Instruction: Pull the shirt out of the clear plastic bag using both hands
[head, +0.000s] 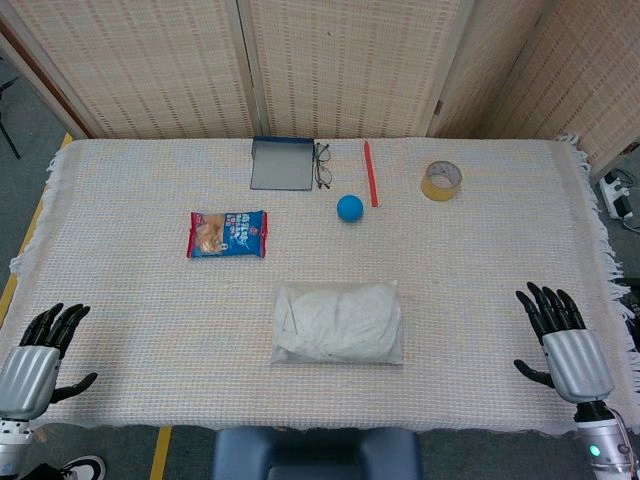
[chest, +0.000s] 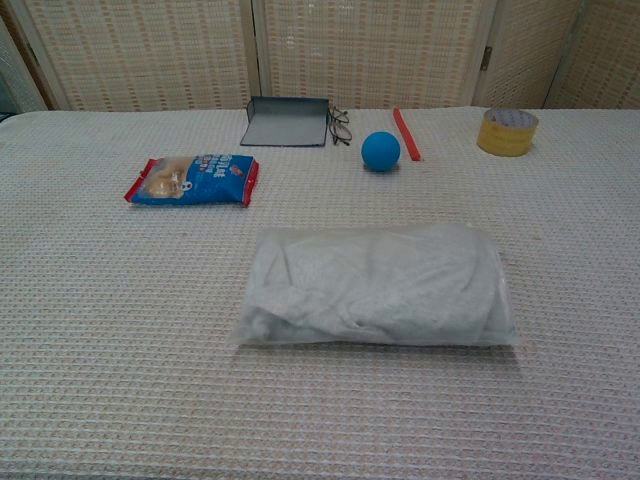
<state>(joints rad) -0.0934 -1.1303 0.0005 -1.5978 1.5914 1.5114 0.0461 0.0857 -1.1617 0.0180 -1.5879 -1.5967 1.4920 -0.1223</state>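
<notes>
Bare cloth lies between each open hand (left hand (head: 38, 362), right hand (head: 566, 345)) and the bag (head: 338, 323), which rests alone near the front edge of the table (head: 130, 300), well apart from both. Behind the bag, the snack packet (head: 228, 233) to the left and the ball (head: 350, 208) just right of centre are the nearest obstacles. The case (head: 282, 163), glasses (head: 322, 165), red stick (head: 370, 173) and tape roll (head: 441, 180) line the far edge.
</notes>
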